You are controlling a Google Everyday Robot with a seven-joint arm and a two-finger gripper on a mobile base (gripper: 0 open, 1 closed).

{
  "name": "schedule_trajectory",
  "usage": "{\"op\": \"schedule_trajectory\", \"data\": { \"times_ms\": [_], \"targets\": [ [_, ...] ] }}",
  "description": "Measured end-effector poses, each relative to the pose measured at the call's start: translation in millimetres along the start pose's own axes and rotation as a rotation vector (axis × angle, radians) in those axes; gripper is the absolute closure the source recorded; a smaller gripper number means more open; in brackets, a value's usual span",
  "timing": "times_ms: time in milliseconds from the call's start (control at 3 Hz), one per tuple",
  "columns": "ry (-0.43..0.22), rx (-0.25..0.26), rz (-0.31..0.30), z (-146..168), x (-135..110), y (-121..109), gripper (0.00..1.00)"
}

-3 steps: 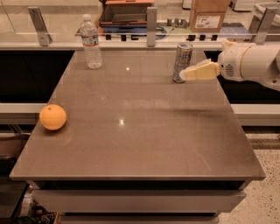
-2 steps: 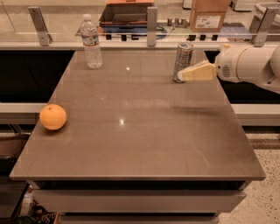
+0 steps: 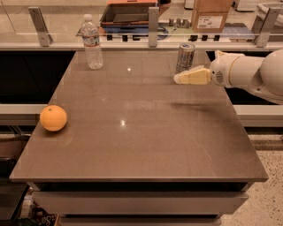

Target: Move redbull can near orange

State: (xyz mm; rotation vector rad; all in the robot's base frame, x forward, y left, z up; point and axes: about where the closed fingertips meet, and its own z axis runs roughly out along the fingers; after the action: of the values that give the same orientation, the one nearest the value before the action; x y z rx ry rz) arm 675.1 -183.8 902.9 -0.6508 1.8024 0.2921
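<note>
**Barely under way: can not yet moved, orange far across the surface**

The redbull can (image 3: 185,56) stands upright at about one o'clock on the surface (image 3: 146,145), close to the far edge. It sits where the task needs it least, since the orange (image 3: 53,118) lies at nine o'clock by the left edge. The two are well apart, with most of the bare top between them.

The end effector (image 3: 179,78) hangs just beside the can, at roughly its five o'clock, and points left across the can's foot. Its shadow falls on the surface nearer the camera, so it looks to be raised and not resting. It is open, but I cannot tell whether it touches the can. Nothing shows the can lifted or tilted. The white arm (image 3: 247,73) reaches in from three o'clock.

By my reading, the approach is about complete and everything else is left. The can has to be gripped, carried towards eight or nine o'clock, and set down upright near the fruit.

A clear water bottle (image 3: 92,42) stands at eleven o'clock, well apart from both things. It lies off the straight line from can to orange, so it should not hinder the carry. Beyond the far rail sit a tray (image 3: 128,13) and a cardboard box (image 3: 211,15).
</note>
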Motion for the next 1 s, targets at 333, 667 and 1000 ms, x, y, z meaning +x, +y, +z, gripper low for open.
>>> {"op": "schedule_trajectory", "data": {
  "times_ms": [333, 667, 1000],
  "targets": [
    [-0.054, -0.010, 0.028, 12, -1, 0, 0.00],
    [-0.108, -0.032, 0.061, 29, -2, 3, 0.00],
    [-0.133, -0.053, 0.087, 43, 0, 6, 0.00]
  ]
}}
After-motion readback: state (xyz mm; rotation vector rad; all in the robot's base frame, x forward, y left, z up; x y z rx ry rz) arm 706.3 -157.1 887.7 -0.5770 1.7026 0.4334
